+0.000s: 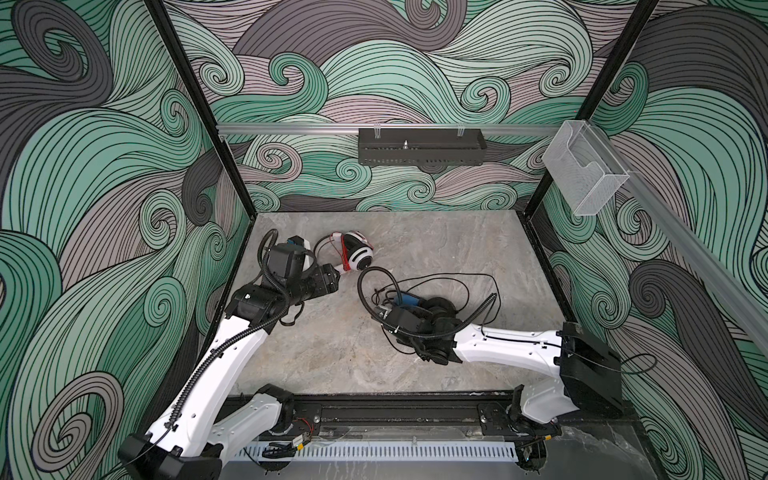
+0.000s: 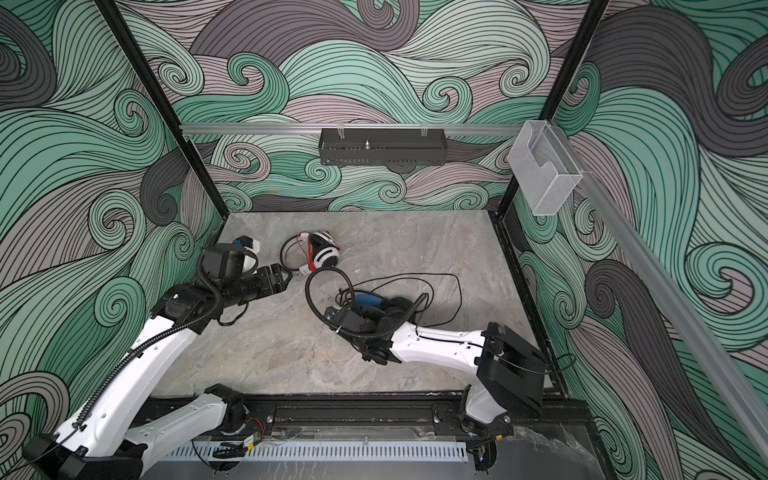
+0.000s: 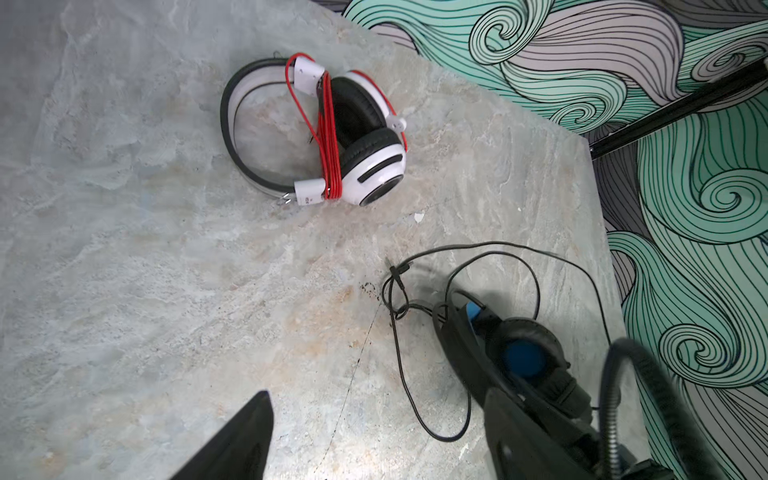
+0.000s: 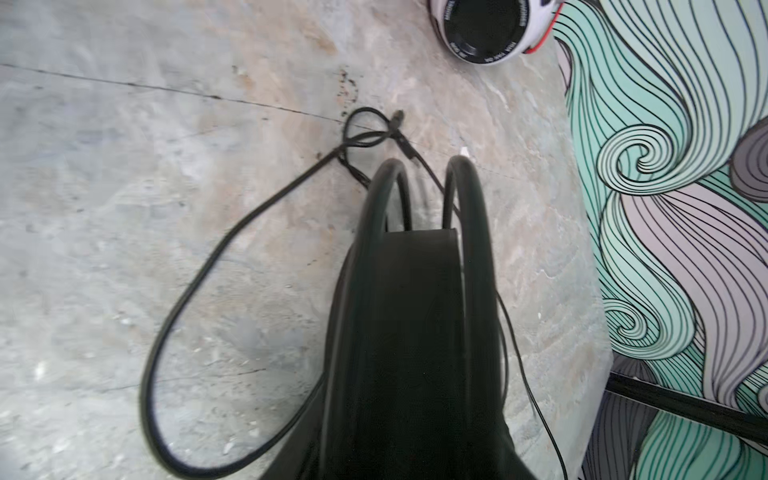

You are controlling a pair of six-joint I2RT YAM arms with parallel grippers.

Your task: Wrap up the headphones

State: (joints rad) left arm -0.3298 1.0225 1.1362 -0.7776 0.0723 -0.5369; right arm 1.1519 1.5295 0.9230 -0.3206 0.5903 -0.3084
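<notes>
The left gripper (image 2: 292,279) hangs well above the stone-look table (image 1: 415,241) with its jaws spread wide and nothing between them, its tips higher than the white headphones (image 3: 374,166). That pair lies on its side toward the back of the table, left of centre, with the red cable (image 3: 330,158) wound in tight turns around it between cups and headband. The right gripper (image 4: 419,249) is down on the black headphones (image 3: 523,357) nearer the middle. One finger is on each side of the broad headband, so it looks clamped on the band. The blue-centred cup faces sideways. Its black cable (image 4: 187,299) sprawls loose in wide loops over the table on both sides of the pair.
</notes>
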